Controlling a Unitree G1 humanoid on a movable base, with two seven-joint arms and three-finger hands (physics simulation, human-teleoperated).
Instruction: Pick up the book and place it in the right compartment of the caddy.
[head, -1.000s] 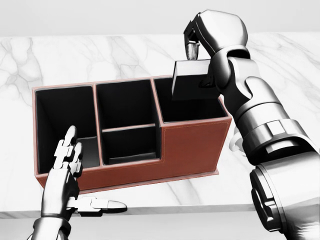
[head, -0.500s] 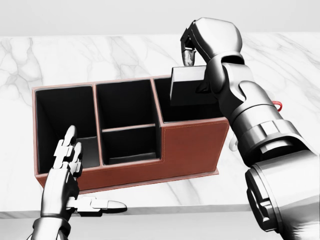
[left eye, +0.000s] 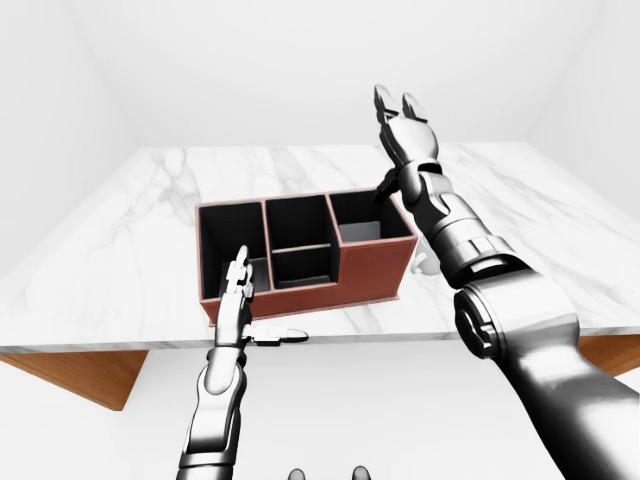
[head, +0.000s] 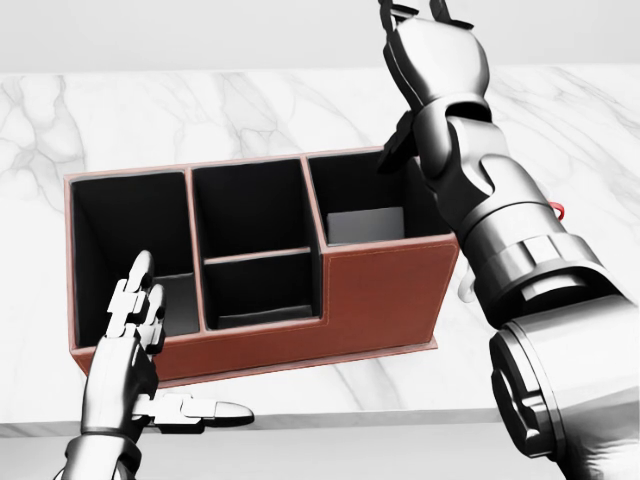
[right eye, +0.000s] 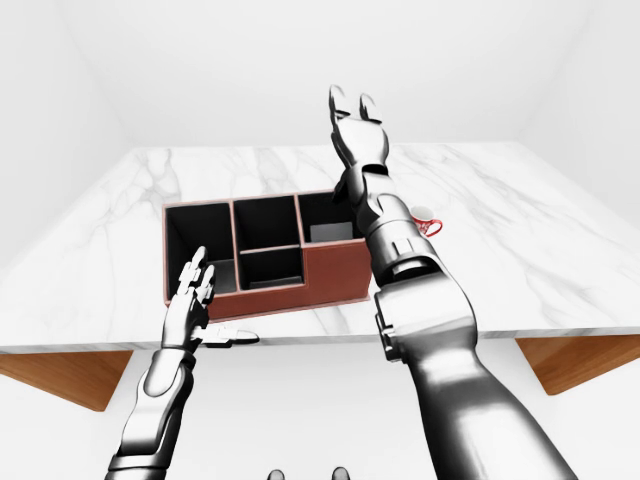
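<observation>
The red-brown caddy (head: 385, 290) stands on the marble counter (head: 200, 110), with three black compartments side by side. The book (head: 365, 224) lies inside the right compartment, showing as a pale grey rectangle at its bottom. My right hand (head: 425, 20) is open and empty, fingers spread, raised above the right compartment's far edge at the top of the head view. My left hand (head: 160, 340) is open and empty at the caddy's lower left corner, fingers upright against the left compartment's near wall.
A white mug with a red handle (right eye: 428, 226) sits to the right of the caddy, mostly hidden behind my right forearm. The counter's near edge (head: 330, 415) runs just below the caddy. Bare marble lies above and to both sides of the caddy.
My right hand has opened and risen. The book has left it and dropped into the right compartment. The left hand has not moved.
</observation>
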